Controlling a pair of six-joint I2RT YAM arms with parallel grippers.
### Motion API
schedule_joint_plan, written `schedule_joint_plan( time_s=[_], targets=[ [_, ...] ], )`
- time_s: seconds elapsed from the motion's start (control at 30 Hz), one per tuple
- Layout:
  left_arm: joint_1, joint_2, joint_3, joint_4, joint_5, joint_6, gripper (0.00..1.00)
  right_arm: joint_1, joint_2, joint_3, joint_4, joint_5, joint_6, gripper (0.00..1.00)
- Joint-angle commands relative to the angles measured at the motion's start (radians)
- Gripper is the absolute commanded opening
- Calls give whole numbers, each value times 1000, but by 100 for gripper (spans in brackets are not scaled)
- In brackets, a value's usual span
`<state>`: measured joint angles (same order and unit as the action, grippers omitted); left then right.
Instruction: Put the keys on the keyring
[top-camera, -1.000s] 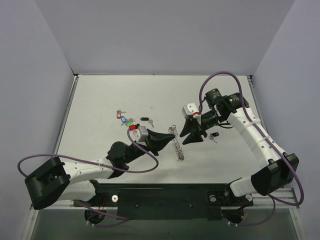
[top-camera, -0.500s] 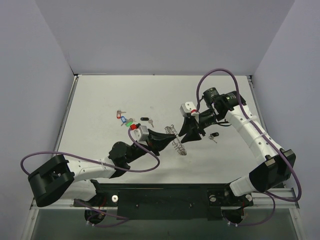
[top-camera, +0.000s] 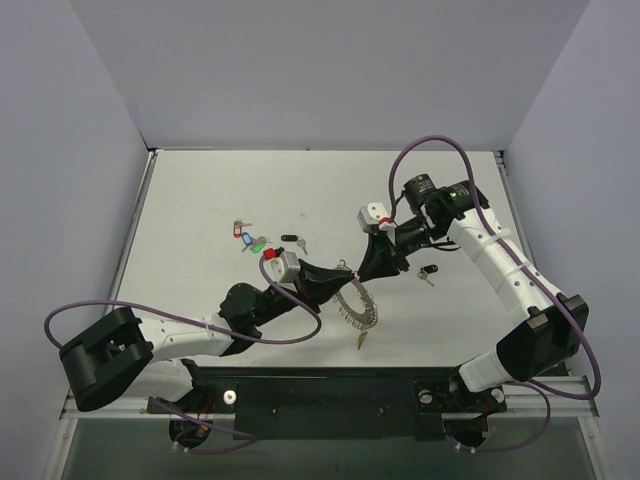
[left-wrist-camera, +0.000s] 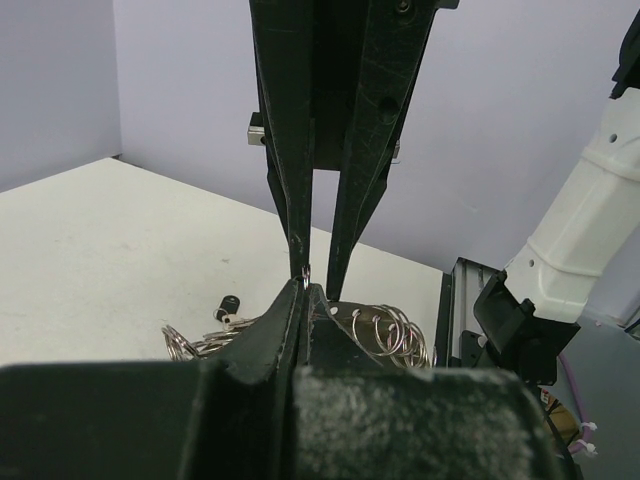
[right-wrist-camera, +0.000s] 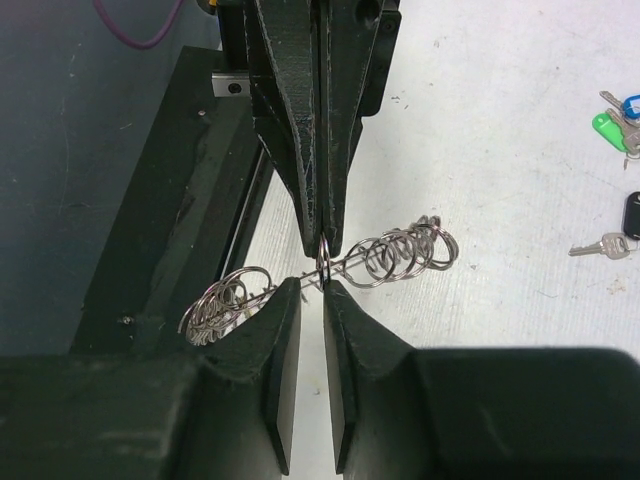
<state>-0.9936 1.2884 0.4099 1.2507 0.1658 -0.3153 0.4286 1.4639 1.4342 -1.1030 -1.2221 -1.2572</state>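
1. Walls, plain pale grey, close the room on three sides.
2. Surface is flat and off-white, and a dark rail runs along its near edge.
3. Keyring hangs between my two wrists near the middle of the surface, sagging in an arc. My left jaws are pressed together on one of its small rings at the top. My right jaws stand a narrow gap apart, straddling the same small ring just beside the left tips.
4. I judge the step in hand to be taking a second hold. My right jaws should close on that small ring right next to the left pinch, so that the loop cannot twist. The other small rings slide and bunch, so I should steer clear of them.
5. Coloured-tag keys and a black-tag key lie well apart from the keyring, on my left. Another black-tag key lies near my right wrist. Whether any key is already threaded, I cannot tell.
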Motion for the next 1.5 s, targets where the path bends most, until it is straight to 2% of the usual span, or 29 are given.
schedule_joint_plan(
  time_s=[0.0,0.73,1.0,1.17,1.47],
  targets=[
    [3,-6,20,131,0,-15,0,29,21,32,-24,-57,-1,11],
    [1,12,21,144,6,-28,0,38,38,35,-26,-85,-4,9],
    [0,19,15,156,1,-34,0,47,41,32,-26,-89,-1,3],
    [0,23,12,167,0,-39,0,50,44,31,-23,-89,1,11],
    [0,34,13,173,1,-44,0,53,46,31,-24,-94,-1,12]
  ],
)
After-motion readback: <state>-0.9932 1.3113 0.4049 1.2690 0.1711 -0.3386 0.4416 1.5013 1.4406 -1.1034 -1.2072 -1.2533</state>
